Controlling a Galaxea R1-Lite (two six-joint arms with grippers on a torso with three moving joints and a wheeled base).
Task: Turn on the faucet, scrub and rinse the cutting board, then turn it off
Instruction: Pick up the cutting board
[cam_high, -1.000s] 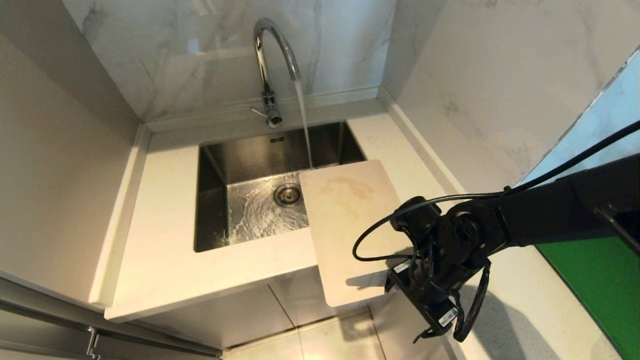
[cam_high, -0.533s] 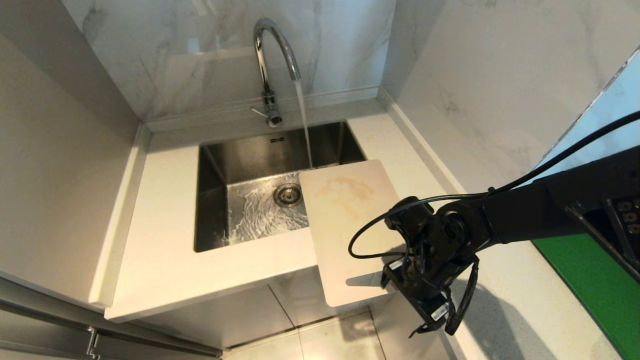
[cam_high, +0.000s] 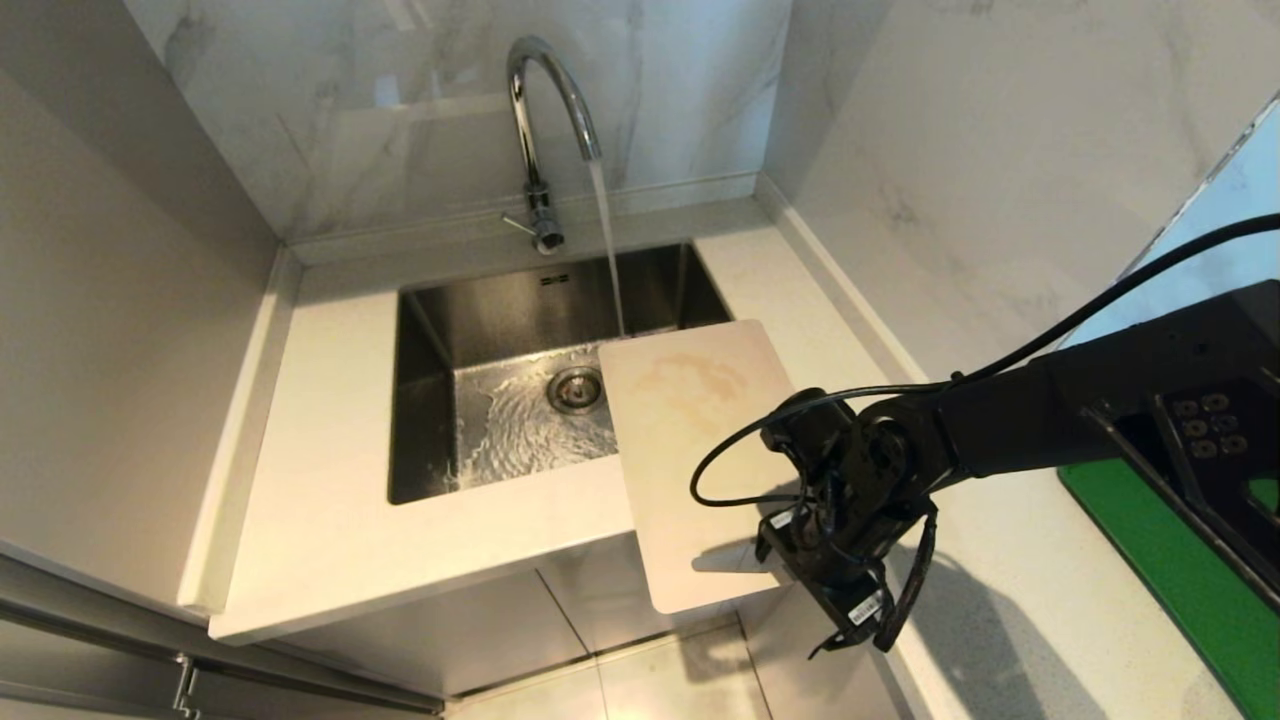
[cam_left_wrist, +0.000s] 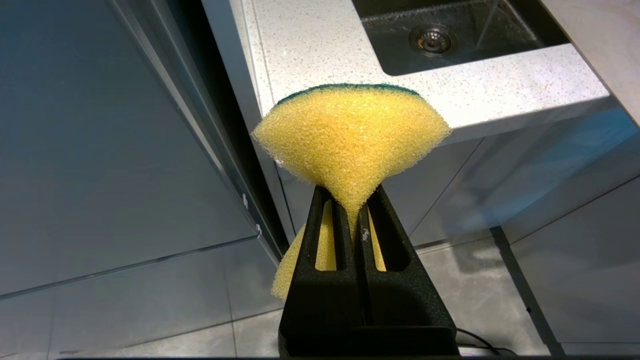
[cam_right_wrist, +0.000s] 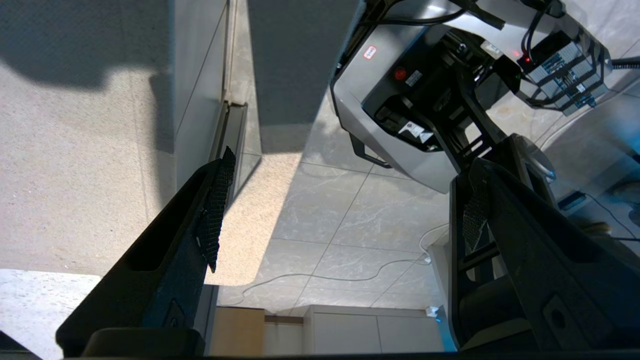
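**Reaching for the Board**

Spreading wide with nothing in it, the right claw (cam_right_wrist: 340, 210) hung by the near end of the cutting board (cam_high: 690, 450), likely to grab it. That board lay on the surface (cam_high: 330, 500), one end poking over the sink (cam_high: 480, 330) and one end off the front edge. The left claw (cam_left_wrist: 356, 225) pinched a yellow sponge (cam_left_wrist: 350, 130), ready to scrub. Water ran from the faucet (cam_high: 545, 110) into the wet sink.

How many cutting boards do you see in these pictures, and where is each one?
2. The beige cutting board lies on the counter right of the sink, one end over the basin, the near end past the counter edge. A green board lies at the far right, partly out of view.
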